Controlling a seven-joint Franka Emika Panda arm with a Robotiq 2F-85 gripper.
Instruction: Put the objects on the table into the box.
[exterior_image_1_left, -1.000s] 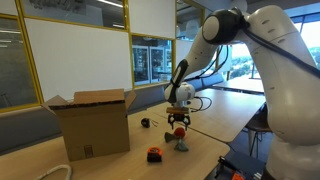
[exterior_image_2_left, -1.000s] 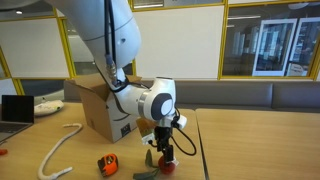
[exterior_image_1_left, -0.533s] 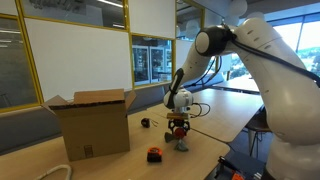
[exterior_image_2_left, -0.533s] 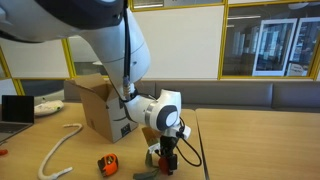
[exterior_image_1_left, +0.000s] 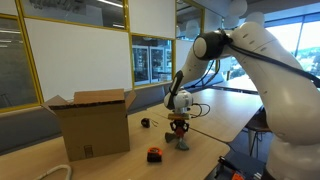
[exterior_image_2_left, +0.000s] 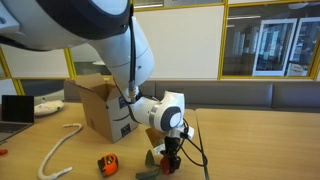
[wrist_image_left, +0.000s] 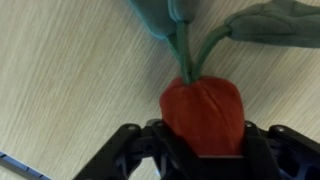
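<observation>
In the wrist view the red-and-green object (wrist_image_left: 203, 112), a red body with a green stem and leaves, lies on the pale wooden table (wrist_image_left: 70, 70). My gripper (wrist_image_left: 203, 138) has one black finger against each side of that red body. Both exterior views show the gripper (exterior_image_1_left: 179, 124) (exterior_image_2_left: 170, 149) lowered to the tabletop over this object (exterior_image_1_left: 180, 133) (exterior_image_2_left: 168, 157). The orange-and-black object (exterior_image_1_left: 153, 154) (exterior_image_2_left: 107, 162), the small dark object (exterior_image_1_left: 146, 123) and the white cord (exterior_image_2_left: 60, 147) lie loose on the table. The brown cardboard box (exterior_image_1_left: 92, 122) (exterior_image_2_left: 100, 108) stands with its flaps open.
A laptop (exterior_image_2_left: 15, 108) sits at the table's far end, beyond the cord. Glass walls with yellow frames stand behind the table. The robot's large white arm fills much of both exterior views. A thin cable (exterior_image_1_left: 200, 110) runs from the wrist.
The gripper has come down over the red-and-green object, and its fingers have moved inward against the red body. The other objects and the box have stayed where they were.
</observation>
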